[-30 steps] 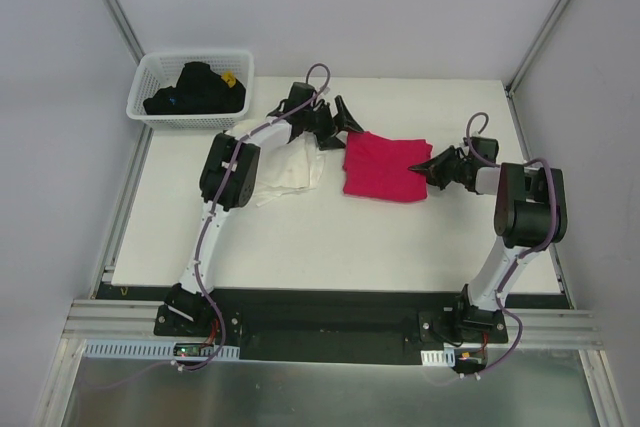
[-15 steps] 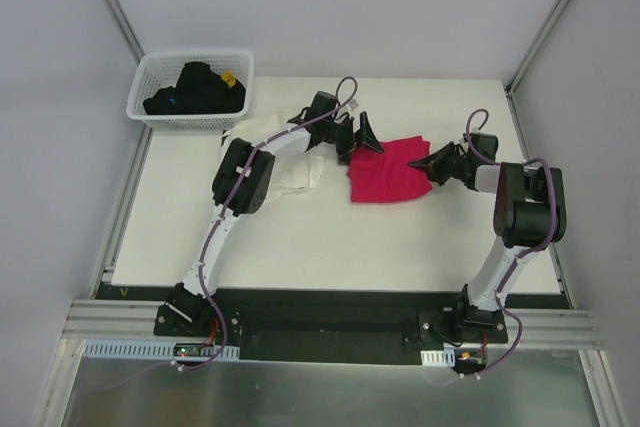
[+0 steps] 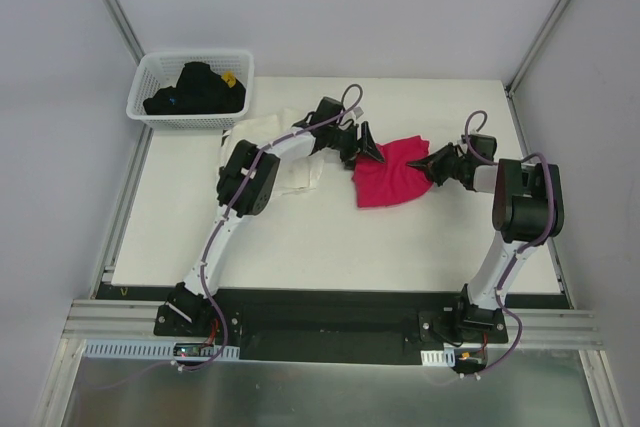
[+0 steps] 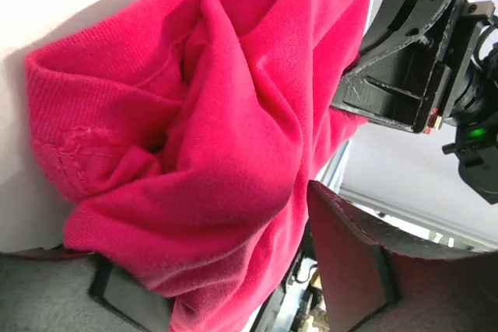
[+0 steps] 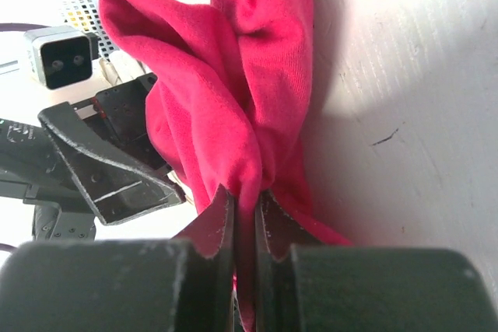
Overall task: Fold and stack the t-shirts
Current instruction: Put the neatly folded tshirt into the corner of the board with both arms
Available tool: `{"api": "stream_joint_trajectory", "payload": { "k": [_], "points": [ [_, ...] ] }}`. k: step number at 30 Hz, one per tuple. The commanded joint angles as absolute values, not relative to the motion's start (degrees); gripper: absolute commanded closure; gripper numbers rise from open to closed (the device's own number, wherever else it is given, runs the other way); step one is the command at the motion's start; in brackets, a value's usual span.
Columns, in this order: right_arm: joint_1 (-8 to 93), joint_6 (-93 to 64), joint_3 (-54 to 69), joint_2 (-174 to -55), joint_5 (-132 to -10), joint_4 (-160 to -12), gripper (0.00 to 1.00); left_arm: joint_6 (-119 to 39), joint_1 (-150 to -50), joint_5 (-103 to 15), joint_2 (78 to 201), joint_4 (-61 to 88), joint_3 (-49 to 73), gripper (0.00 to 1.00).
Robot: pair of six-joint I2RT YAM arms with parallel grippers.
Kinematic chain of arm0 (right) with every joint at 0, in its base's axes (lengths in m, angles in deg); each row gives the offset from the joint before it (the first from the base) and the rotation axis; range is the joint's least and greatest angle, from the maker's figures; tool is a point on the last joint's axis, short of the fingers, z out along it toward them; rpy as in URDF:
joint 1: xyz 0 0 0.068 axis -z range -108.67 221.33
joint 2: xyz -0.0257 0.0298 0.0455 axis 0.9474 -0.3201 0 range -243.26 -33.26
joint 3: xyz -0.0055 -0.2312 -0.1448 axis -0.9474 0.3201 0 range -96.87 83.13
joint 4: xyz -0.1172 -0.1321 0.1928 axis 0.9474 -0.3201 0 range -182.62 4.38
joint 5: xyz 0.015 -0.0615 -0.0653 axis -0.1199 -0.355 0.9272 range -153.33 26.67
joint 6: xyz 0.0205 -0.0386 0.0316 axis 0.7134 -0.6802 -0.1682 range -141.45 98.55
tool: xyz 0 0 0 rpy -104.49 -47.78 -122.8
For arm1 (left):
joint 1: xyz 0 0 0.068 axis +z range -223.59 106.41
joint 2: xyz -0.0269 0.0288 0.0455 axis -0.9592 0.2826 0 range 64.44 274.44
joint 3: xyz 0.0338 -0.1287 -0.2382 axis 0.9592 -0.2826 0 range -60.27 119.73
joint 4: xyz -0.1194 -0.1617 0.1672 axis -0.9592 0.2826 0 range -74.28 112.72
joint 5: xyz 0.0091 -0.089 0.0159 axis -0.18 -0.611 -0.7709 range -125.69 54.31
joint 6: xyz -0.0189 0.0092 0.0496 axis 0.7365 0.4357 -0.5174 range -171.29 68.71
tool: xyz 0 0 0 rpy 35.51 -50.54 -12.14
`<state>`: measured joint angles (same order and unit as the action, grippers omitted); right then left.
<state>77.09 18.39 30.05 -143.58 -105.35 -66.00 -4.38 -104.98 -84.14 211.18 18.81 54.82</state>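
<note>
Both arm bases sit at the near edge of the table [image 3: 330, 247], L arm reaching diagonally fwd, R arm bent in from the right. Mid-table, slightly right of centre, lies the red shirt [image 3: 390, 179], bunched & creased, not flat. R gripper [image 3: 435, 164] is clamped tight on the shirt's right edge; in the R wrist view a fold of red cloth is pinched btwn the closed jaws. L gripper [image 3: 370, 147] is at the shirt's upper-left edge, jaws apart w/ bunched cloth btwn them; L wrist view shows one finger [image 4: 350, 270] clear of the cloth, so no grip there. White shirt [image 3: 298, 175] lies folded just left of the red one, partly under the L arm. Far left corner: white basket [image 3: 190, 119] holding dark clothes [image 3: 195, 87].
</note>
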Motion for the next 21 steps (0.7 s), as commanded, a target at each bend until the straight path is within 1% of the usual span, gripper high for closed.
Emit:
{"api": "stream_joint_trajectory", "payload": {
  "k": [1, 2, 4, 5, 6, 7, 9, 17, 21],
  "points": [
    [77.66, 19.07, 29.08, -142.59, -106.84, -63.47, 0.99, -6.38, -105.58, -82.8, 215.7, 24.69, 55.3, 0.42],
    [77.75, 18.9, 29.16, -142.33, -106.84, -63.47, 0.99, -6.29, -105.23, -82.8, 215.79, 24.77, 55.31, 0.45],
    [77.93, 19.07, 29.43, -142.07, -106.75, -63.47, 0.99, -6.38, -104.97, -83.15, 216.14, 24.77, 55.22, 0.56],
    [77.93, 19.07, 29.43, -141.98, -106.66, -63.38, 0.99, -6.47, -104.7, -83.32, 216.06, 24.6, 55.13, 0.65],
    [78.01, 18.9, 29.52, -142.07, -106.57, -63.47, 0.99, -6.9, -104.61, -83.5, 216.05, 24.68, 55.13, 0.71],
    [78.01, 18.98, 29.52, -142.15, -106.4, -63.38, 0.99, -7.17, -104.61, -83.07, 215.62, 24.68, 54.61, 0.82],
    [78.01, 19.24, 29.43, -142.5, -106.4, -63.12, 0.99, -7.61, -104.52, -82.1, 214.83, 24.68, 53.64, 1.0],
    [77.58, 19.51, 30.4, -141.98, -106.49, -62.24, 0.99, -9.37, -104.0, -76.22, 208.33, 24.68, 50.12, 1.0],
    [75.12, 19.6, 29.79, -142.24, -106.05, -62.76, 0.99, -9.46, -103.38, -74.98, 206.3, 24.68, 49.16, 1.0]
  ]
}}
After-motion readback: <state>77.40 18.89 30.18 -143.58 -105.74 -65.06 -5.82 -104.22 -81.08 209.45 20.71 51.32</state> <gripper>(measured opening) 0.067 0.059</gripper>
